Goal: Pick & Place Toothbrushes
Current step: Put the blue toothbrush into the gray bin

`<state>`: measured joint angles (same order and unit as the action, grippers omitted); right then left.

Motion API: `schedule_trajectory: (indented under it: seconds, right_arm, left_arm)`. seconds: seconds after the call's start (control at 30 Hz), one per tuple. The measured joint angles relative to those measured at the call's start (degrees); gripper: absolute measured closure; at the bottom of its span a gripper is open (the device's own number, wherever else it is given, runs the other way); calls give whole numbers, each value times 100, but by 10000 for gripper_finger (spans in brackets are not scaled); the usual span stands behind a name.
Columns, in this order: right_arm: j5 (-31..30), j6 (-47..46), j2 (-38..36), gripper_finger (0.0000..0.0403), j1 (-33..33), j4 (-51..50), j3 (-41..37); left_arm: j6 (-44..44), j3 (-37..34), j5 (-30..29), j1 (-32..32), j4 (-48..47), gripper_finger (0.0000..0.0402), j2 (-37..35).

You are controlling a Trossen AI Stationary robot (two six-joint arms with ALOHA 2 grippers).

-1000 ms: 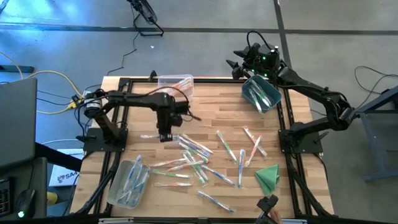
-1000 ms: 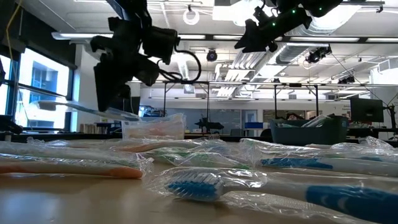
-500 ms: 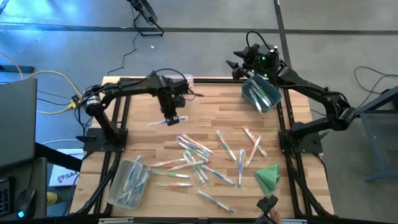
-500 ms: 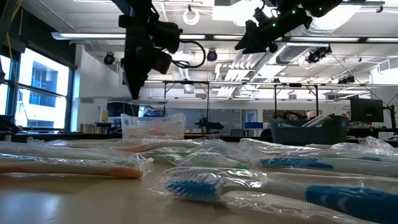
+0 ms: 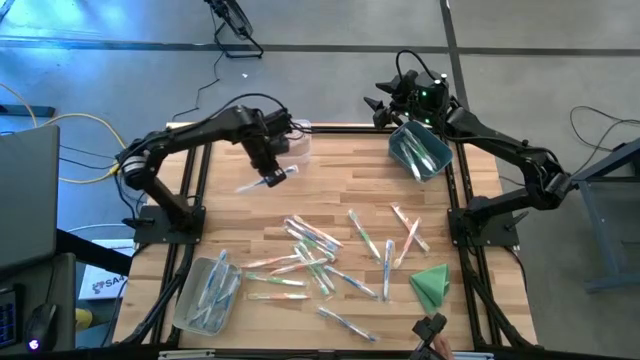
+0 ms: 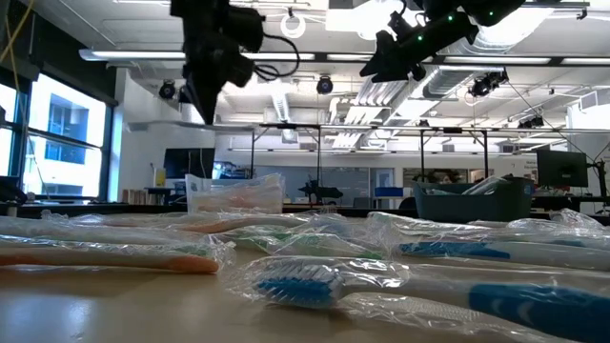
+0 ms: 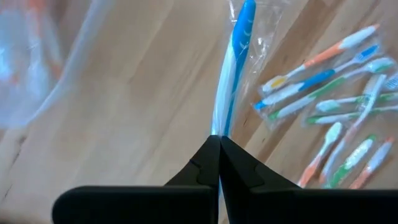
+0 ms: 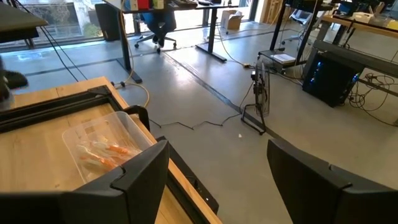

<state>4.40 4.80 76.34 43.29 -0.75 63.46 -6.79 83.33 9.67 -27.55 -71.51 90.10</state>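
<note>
High view: left gripper [image 5: 268, 177] up in the frame's upper-left quarter, just below a clear bin [image 5: 296, 140] at the desk's [image 5: 340, 185] top edge, jaws clamped on a blue toothbrush [image 5: 262, 181] lying crosswise under them. More toothbrushes [image 5: 330, 252] scattered loose over the middle and lower centre of the desk. Second clear bin [image 5: 207, 292] at lower left with brushes inside; dark bin [image 5: 420, 152] at upper right, also loaded. Green cloth [image 5: 432, 284] folded at lower right. Right gripper [image 5: 386, 104] parked past the desk's top edge, upper right of centre, beside the dark bin.

Low view: left gripper [image 6: 212, 90] high at upper left, a thin wrapped stick barely visible below it. Wrapped toothbrushes filling the foreground, blue-bristled one [image 6: 305, 281] nearest at lower centre. Clear bin [image 6: 234, 193] left of centre, dark bin [image 6: 472, 201] at right. Right gripper [image 6: 396, 52] hanging at top, right of centre.

Left wrist view: jaws pressed together on the wrapped blue toothbrush [image 7: 235, 62], running from centre to top. Loose pile [image 7: 336, 118] at right on the wood; clear bin wall [image 7: 43, 62] at left.

Right wrist view: jaws standing wide apart, nothing between them. Clear bin [image 8: 109, 144] with orange brushes at left, on the desk corner.
</note>
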Motion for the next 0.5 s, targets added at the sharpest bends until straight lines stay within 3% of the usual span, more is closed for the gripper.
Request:
schedule_trajectory:
  seconds: [0.27, 0.5]
  right_arm:
    - [0, -2, 0, 138, 0, 7, 0]
    - [-2, -2, 0, 138, -1, 10, 1]
  left_arm:
    - [-1628, -1016, -360, 441, 173, 401, -1469]
    - [-3903, -1602, -1190, 1716, 247, 401, -2565]
